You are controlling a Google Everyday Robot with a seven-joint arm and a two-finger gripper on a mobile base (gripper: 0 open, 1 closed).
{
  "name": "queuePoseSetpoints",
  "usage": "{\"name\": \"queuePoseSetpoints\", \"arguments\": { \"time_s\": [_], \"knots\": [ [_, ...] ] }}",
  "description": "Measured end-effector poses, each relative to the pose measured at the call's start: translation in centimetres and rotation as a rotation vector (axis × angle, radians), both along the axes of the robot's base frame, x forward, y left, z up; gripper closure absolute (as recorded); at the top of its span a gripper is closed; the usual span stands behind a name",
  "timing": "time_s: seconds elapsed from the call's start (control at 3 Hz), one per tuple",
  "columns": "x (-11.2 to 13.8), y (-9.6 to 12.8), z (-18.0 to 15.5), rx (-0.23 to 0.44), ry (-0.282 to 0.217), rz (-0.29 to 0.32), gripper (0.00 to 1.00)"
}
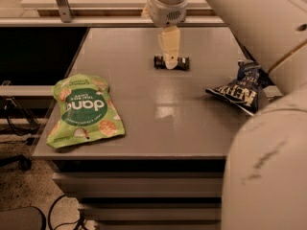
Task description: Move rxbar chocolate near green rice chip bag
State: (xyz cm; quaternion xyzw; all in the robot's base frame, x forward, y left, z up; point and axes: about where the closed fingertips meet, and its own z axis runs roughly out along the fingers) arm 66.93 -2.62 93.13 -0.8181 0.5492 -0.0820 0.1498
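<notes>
Camera view: tool (170, 61) over rxbar chocolate (183, 63), bar's middle hidden, tool's grip state impossible to tell.

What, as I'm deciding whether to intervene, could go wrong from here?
The gripper sits over the middle of the flat rxbar chocolate; it may slide instead of being gripped. The green rice chip bag lies at the front-left edge of the table, so a nudge on arrival might push it off.

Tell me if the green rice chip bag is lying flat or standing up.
Lying flat: the green rice chip bag shows its whole printed face upward on the table. The gripper is well above the rxbar chocolate.
</notes>
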Motion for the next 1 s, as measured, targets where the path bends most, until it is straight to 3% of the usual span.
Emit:
{"name": "queuePoseSetpoints", "arguments": {
  "time_s": [0.33,1.0],
  "knots": [
    [2.5,-0.6,-2.3,-0.011,0.015,-0.061,0.0],
    [5.0,-2.8,-6.2,-0.006,0.072,-0.183,0.0]
  ]
}}
